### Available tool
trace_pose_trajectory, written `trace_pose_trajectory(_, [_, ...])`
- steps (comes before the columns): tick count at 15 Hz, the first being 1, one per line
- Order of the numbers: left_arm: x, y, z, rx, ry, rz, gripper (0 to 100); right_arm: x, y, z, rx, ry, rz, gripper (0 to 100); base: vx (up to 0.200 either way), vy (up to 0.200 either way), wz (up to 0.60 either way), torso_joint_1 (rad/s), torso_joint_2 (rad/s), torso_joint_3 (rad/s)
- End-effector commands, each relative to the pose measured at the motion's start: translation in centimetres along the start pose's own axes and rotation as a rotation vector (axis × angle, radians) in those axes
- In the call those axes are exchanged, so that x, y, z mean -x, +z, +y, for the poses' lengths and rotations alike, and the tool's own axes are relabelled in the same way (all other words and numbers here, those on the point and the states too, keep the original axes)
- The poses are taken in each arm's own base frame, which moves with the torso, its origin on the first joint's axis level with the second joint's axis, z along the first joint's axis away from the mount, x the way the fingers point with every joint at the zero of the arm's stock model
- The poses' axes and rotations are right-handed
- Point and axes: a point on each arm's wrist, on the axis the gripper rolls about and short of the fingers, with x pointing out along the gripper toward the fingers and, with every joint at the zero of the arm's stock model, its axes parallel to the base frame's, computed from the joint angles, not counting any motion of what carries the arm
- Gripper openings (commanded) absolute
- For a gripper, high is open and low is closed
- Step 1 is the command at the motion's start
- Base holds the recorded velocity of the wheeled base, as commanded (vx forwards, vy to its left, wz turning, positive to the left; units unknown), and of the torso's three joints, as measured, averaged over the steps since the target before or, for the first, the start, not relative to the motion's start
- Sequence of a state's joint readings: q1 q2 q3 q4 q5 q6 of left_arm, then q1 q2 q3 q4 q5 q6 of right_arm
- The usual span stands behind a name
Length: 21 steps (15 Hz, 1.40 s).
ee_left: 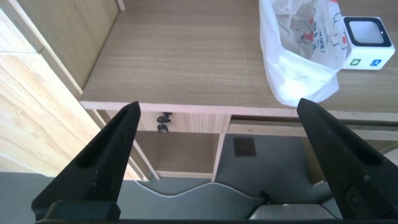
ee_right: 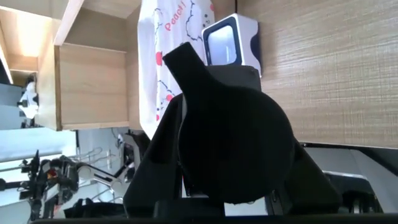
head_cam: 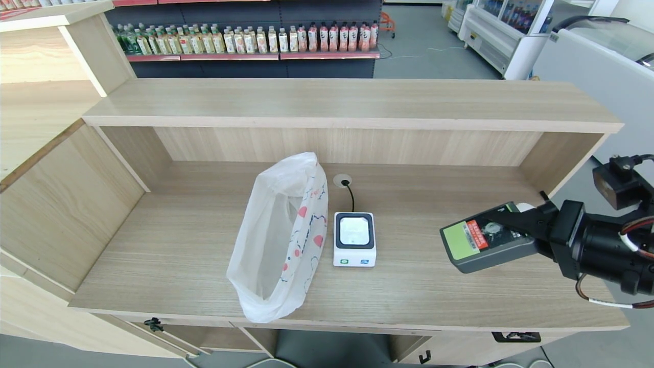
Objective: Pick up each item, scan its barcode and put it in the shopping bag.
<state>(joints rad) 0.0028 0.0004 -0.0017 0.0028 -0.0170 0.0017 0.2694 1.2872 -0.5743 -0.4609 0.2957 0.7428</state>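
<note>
Dark box (head_cam: 471, 249) with green and red labels, tight in right gripper (head_cam: 503, 231); left gripper (ee_left: 217, 107) wide apart

I see the shopping bag (head_cam: 281, 240) on the counter (head_cam: 168, 255) just left of the scanner (head_cam: 354, 239), its cable (head_cam: 350, 197) behind, and my right gripper (head_cam: 503, 230) holding the box (head_cam: 462, 245) to the scanner's right.

Right wrist view: dark box (ee_right: 230, 143) hides scanner's (ee_right: 233, 40) lower half & part of bag (ee_right: 165, 56). Head view: box label too small to read; finger of right gripper (head_cam: 498, 230) covers part of its top.
</note>
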Motion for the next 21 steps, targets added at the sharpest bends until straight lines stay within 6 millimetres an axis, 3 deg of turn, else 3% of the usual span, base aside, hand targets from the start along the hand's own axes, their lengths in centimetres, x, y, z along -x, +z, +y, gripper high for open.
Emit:
trace_pose_trajectory(1, [0.0,0.0,0.0,0.0,0.0,0.0,100,-0.6,-0.1,-0.4,-0.005,-0.016,0.017,0,0.0,0.2,0.0,0.002,0.01,0.007])
trace_pose_trajectory(9, [0.0,0.0,0.0,-0.001,0.0,0.0,100,-1.7,-0.1,-0.8,0.009,-0.038,0.034,0,0.0,0.2,0.0,0.001,0.0,0.005])
trace_pose_trajectory(16, [0.0,0.0,0.0,0.0,0.0,0.0,100,-7.8,2.1,-3.8,0.055,-0.193,-0.071,0,0.0,0.0,0.0,0.0,0.0,0.0])
trace_pose_trajectory(21, [0.0,0.0,0.0,0.0,0.0,0.0,100,-10.3,1.5,-4.7,0.055,-0.202,-0.032,0,0.0,0.0,0.0,0.0,0.0,0.0])
